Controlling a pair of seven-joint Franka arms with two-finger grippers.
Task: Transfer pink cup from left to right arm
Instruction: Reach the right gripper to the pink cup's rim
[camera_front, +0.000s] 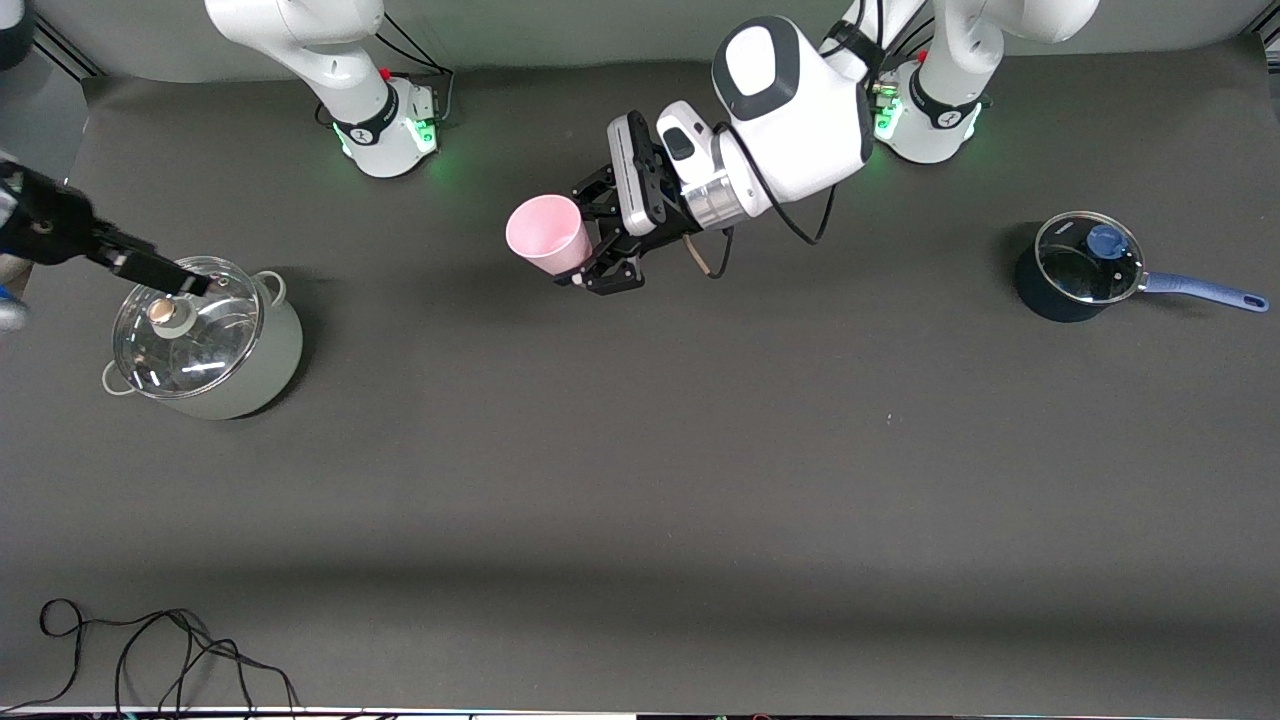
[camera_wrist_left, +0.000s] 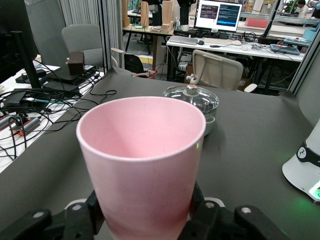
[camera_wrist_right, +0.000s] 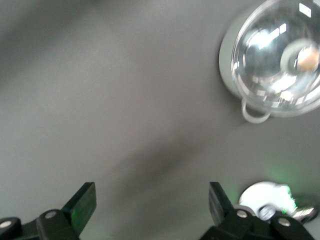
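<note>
Cables (camera_front: 150, 650): lying coiled at the table's (camera_front: 640, 480) front edge, toward the right arm's end, nearest the camera.
Pink cup (camera_front: 548, 236): being held in the air over the table's middle, nearer the edge where the bases stand, mouth tipped toward the right arm's end.
Left gripper (camera_front: 600, 245): pinching the pink cup low on its body, jaws clamped against its sides.
Right gripper (camera_front: 165, 275): hanging over the lidded steel pot (camera_front: 205, 340) near the right arm's end, jaws spread wide and holding nothing.
Blue saucepan (camera_front: 1080, 268): sitting lidded near the left arm's end.
Risk: the smooth tapered cup is likely to slip if the left gripper is letting go before the right one is gripping; the two grippers are well apart.
Hidden: the right arm is mostly cut off at the front view's edge; the cup's base is covered by the fingers (camera_wrist_left: 210, 220).
</note>
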